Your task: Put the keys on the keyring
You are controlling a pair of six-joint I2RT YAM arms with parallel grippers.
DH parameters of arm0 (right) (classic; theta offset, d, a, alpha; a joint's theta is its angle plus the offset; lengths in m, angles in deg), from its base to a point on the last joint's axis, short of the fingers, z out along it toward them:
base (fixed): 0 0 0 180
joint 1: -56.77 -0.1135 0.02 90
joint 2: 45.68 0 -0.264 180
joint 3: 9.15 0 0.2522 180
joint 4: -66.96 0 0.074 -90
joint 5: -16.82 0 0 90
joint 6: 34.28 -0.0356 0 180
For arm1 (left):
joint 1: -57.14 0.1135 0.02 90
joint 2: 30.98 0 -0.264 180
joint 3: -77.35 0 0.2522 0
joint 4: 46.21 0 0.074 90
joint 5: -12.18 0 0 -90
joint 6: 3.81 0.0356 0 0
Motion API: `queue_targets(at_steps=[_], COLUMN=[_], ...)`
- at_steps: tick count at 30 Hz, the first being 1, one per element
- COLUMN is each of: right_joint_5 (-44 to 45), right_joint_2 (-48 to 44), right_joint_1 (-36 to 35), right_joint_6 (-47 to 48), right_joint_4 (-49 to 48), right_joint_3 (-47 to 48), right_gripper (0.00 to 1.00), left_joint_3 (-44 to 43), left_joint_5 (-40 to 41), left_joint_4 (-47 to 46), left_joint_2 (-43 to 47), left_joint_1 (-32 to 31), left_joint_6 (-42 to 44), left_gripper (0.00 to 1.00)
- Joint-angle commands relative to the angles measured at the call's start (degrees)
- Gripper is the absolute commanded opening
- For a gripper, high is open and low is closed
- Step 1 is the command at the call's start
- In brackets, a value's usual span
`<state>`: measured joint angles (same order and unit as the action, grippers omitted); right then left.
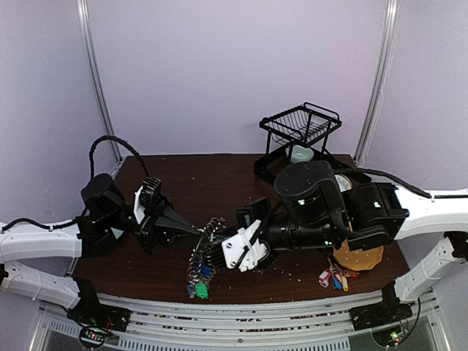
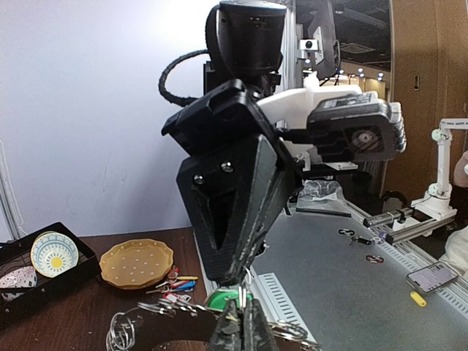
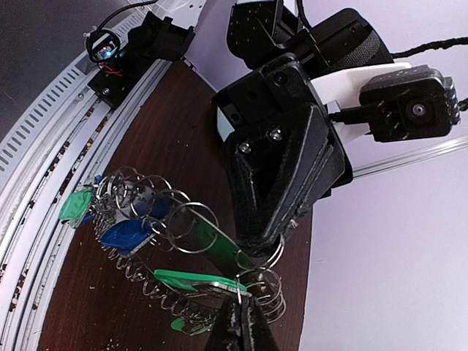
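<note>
Left gripper [image 3: 273, 238] and right gripper [image 3: 240, 311] are both clamped on the keyring [image 3: 210, 243], held over the counter [image 3: 168, 124] between them, keys [image 3: 194, 280] dangling; you seem mid-threading, so next slide a key round the wire without loosening either pinch.

Top view was evenly lit from overhead, w/ a soft lavender cast on the back wall [image 1: 234, 73]; dark table [image 1: 212, 179] & black arm housings lost detail. Left wrist view: blown-out glare on white wall [image 2: 88, 110] near top centre, left gripper's fingertips [image 2: 225, 338] blurred at bottom edge. Right wrist view: small glints on keyring [image 3: 197, 234] wires, slotted rail [image 3: 44, 124] bowed by wide lens.
</note>
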<state>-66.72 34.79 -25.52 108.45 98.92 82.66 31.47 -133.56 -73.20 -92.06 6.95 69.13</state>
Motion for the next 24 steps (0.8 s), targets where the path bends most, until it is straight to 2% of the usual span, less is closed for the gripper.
queue_targets(at_steps=[1,24], right_joint_5=[2.0,1.6], right_joint_2=[-0.7,0.9], right_joint_1=[-0.3,-0.4], right_joint_6=[1.1,1.4], right_joint_4=[-2.4,-1.9], right_joint_3=[0.2,1.1], right_gripper=[0.0,0.0], left_joint_3=[0.1,0.1], left_joint_5=[-0.4,0.1], left_joint_4=[-5.1,-4.3], left_joint_2=[0.8,0.7], left_joint_1=[0.4,0.4], left_joint_6=[-0.5,-0.3], left_gripper=[0.0,0.0])
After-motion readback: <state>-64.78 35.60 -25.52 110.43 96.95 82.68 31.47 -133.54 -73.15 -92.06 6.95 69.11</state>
